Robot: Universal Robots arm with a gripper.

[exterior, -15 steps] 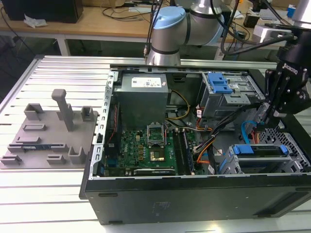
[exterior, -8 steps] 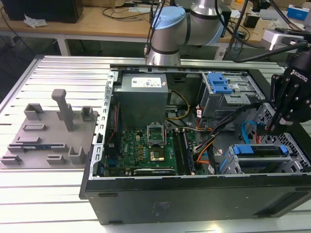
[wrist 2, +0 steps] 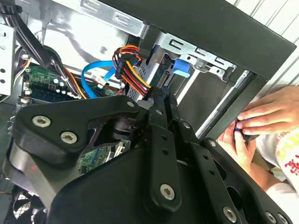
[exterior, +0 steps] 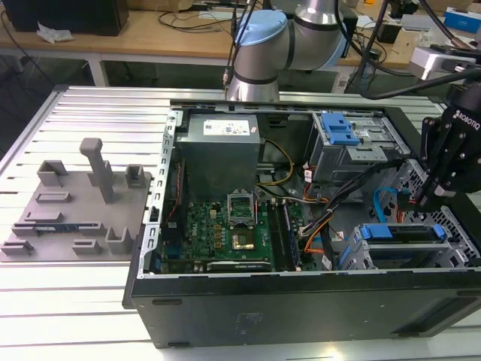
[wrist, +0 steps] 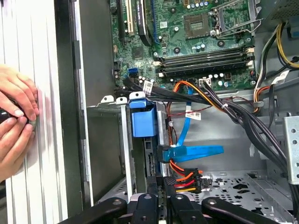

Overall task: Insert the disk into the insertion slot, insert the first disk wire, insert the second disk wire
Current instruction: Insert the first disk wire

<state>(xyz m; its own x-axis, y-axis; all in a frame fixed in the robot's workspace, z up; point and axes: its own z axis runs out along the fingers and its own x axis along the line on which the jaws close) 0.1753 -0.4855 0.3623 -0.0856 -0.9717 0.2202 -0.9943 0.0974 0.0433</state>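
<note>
The disk (exterior: 402, 234), in its blue carrier (wrist: 142, 121), sits inside the insertion slot (exterior: 451, 252) at the case's front corner on the exterior view's right. A flat blue data wire (wrist: 196, 151) is plugged into the disk's end. My gripper (exterior: 425, 201) hangs just above that end. In both wrist views my gripper (wrist: 161, 184) is shut on the black plug of the red, yellow and orange power wire (wrist: 187, 179), held against the disk's edge. The same wire bundle (wrist 2: 135, 77) runs up from my gripper (wrist 2: 161, 95), past the carrier (wrist 2: 181, 67).
The open case holds a motherboard (exterior: 233, 226), a power supply (exterior: 222, 150) and a taller cage with a blue latch (exterior: 342, 131). Loose black cables (wrist: 243, 116) cross above the bay. A person's hands (wrist: 16, 107) hold a small dark object just outside the case wall. A grey fixture (exterior: 75, 203) lies on the exterior view's left.
</note>
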